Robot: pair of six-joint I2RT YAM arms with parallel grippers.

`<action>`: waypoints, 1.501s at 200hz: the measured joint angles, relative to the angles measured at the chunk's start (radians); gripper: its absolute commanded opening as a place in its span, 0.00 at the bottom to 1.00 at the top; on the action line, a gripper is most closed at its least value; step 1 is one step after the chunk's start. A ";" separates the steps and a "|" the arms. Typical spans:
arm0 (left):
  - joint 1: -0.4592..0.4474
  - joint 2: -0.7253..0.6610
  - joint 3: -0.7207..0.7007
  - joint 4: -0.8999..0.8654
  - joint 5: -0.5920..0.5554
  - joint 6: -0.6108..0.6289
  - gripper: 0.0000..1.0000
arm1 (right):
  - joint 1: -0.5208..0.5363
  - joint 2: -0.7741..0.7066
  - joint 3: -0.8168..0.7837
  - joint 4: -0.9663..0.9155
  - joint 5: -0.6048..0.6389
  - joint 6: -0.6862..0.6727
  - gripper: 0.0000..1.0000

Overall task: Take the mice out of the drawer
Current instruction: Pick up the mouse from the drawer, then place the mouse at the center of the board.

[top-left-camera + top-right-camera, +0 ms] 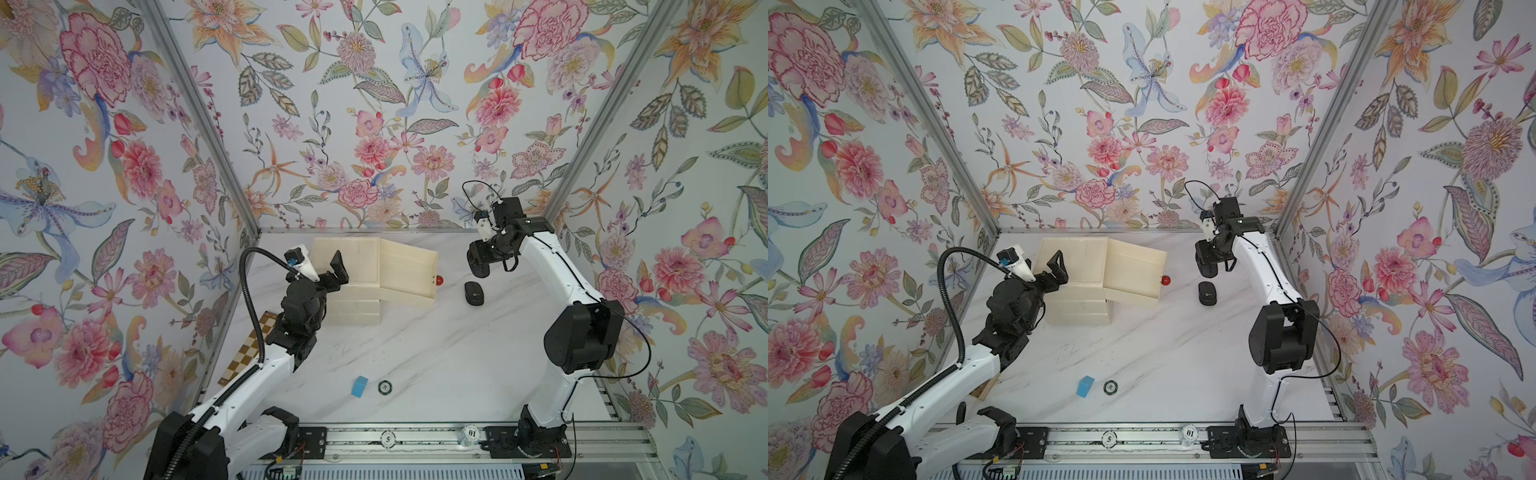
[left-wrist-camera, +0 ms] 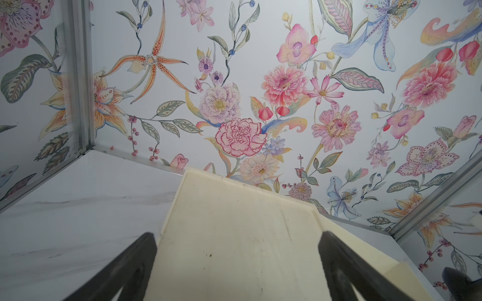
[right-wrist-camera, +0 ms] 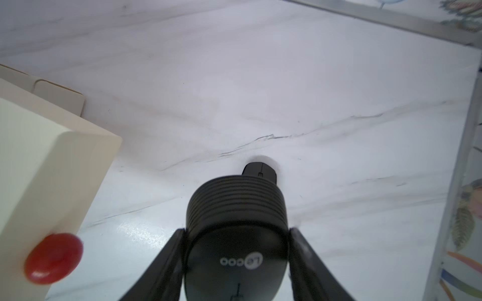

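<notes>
Toward 10 o'clock on the white marble tabletop (image 1: 415, 353), the left tool (image 1: 337, 270) is held spread and empty over a cream plastic drawer cabinet (image 1: 357, 316). No mice are seen in its open cream drawer with a red knob (image 1: 409, 266). Toward 2 o'clock, the right tool (image 3: 236, 233) is pinched on a matte black oval mouse (image 3: 236, 263) marked "Lecoo". A second black mouse (image 1: 474, 293) lies at its 6 o'clock. A placing step is judged in hand: lowering beside that mouse, then spreading, is called for.
</notes>
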 measured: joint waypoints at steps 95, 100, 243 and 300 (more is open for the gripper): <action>0.000 -0.015 0.000 -0.001 0.000 0.000 1.00 | 0.084 0.146 -0.105 0.175 0.045 0.210 0.49; 0.000 -0.019 0.000 -0.001 0.000 0.000 1.00 | 0.085 0.156 -0.107 0.182 0.049 0.217 0.49; 0.000 -0.055 -0.004 -0.006 -0.002 0.000 1.00 | 0.098 0.251 -0.119 0.217 0.109 0.290 0.71; 0.000 -0.058 -0.005 -0.021 -0.006 0.001 1.00 | 0.103 0.235 -0.128 0.244 0.110 0.293 0.77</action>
